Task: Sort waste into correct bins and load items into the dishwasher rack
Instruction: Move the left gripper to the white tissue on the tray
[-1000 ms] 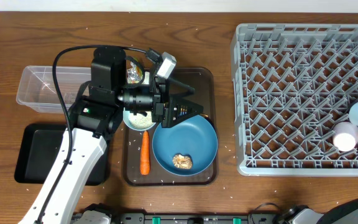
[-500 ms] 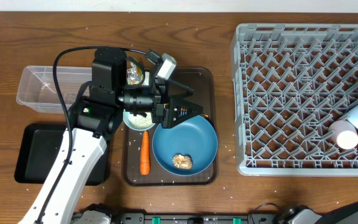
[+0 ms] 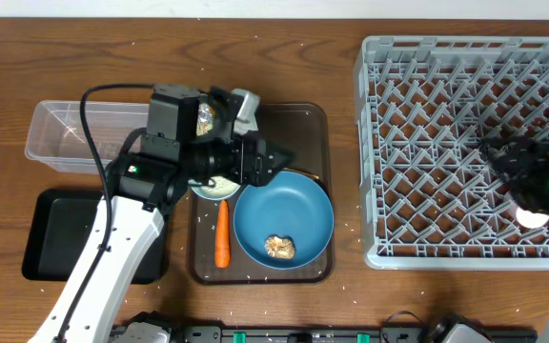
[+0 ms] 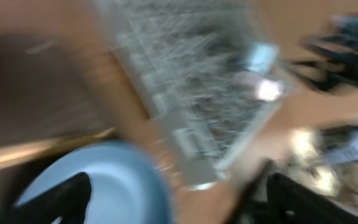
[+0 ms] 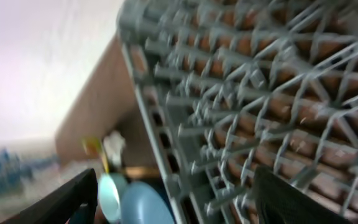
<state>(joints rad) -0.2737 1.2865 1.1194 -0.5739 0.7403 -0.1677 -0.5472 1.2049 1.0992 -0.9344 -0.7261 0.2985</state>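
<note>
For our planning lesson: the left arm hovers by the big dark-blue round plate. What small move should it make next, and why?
Probably slide the left gripper left to above the small white bowl. Its jaws look open and empty at the plate's upper-left rim, and that bowl lies close by.

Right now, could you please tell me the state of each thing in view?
left gripper: open, empty.
right gripper: open, empty, over the dishwasher rack.
blue plate: on the serving tray, holding the brown food lump.
carrot: lying on the serving tray, beside the plate.
white bowl: on the serving tray, mostly hidden.
white-pink cup: in the rack, partly hidden.
</note>
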